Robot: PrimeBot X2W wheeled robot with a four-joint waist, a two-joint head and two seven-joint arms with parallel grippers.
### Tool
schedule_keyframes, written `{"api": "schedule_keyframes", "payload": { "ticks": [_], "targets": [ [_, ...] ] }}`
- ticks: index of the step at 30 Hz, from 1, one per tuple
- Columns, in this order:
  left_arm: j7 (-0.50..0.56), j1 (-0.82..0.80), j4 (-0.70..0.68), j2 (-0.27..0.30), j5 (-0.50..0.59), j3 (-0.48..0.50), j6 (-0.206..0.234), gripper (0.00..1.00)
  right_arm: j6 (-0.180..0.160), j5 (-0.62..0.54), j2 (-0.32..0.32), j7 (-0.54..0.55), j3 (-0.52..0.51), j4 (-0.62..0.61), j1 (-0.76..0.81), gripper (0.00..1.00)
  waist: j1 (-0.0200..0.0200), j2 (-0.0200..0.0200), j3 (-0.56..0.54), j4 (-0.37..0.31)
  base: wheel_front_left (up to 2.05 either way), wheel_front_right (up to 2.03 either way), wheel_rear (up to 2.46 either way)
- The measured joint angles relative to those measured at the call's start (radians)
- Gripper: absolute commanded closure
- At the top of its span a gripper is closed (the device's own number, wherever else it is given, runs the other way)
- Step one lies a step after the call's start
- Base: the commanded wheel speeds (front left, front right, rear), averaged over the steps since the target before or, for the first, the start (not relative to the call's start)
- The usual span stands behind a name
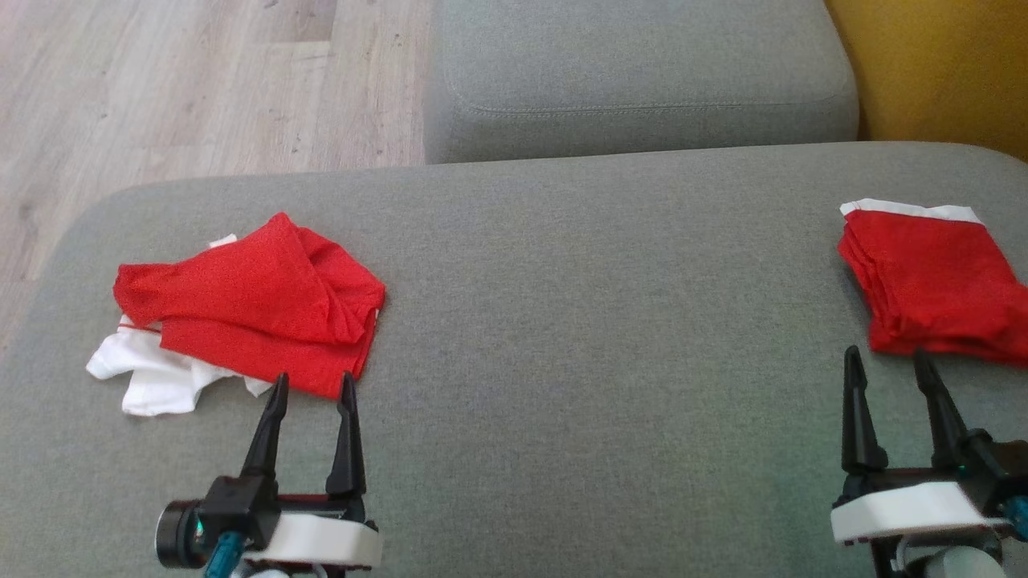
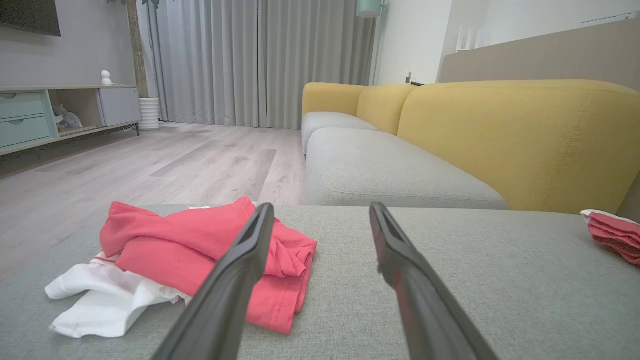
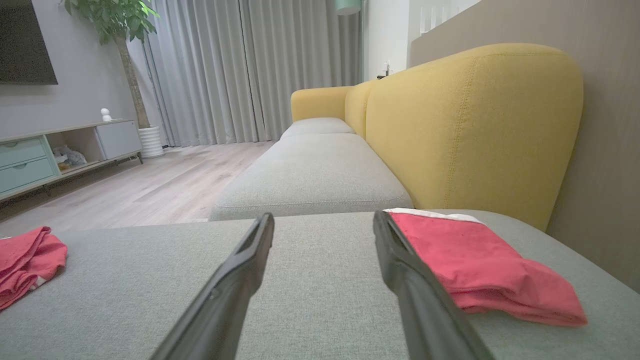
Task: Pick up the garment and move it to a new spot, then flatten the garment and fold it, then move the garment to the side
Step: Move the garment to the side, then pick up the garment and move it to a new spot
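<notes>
Looking down, you see the crumpled red-and-white cloth garment [image 1: 265,297] lying at the left of the grey fabric sofa cushion [image 1: 594,321], just beyond your left gripper [image 1: 314,377]. That one and the right gripper [image 1: 883,352] stand spread wide, holding nothing. A folded red cloth piece [image 1: 932,281] lies near the right one.

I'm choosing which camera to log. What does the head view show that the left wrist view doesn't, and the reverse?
Head view adds the open right gripper near the folded garment. Left wrist view adds curtains and a cabinet. Both show the crumpled garment, the folded garment, the cushion and the open left gripper.
</notes>
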Motion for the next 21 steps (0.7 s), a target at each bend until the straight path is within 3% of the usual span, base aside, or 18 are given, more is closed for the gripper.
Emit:
{"api": "schedule_keyframes", "payload": {
  "ticks": [13, 21],
  "targets": [
    [0.0, 0.003, -0.003, 0.0, 0.0, -0.004, 0.008, 0.0, 0.0, 0.0, 0.0, 0.0, 0.015, -0.005, 0.005, 0.0, 0.0, 0.0, -0.003, -0.003, 0.0, 0.0, 0.0],
    [0.0, 0.003, -0.003, 0.0, -0.003, -0.011, 0.009, 0.0, 0.0, 0.006, 0.0, 0.0, 0.062, -0.006, 0.007, 0.0, 0.0, 0.0, -0.005, 0.043, 0.0, 0.0, 0.0]
  ]
}}
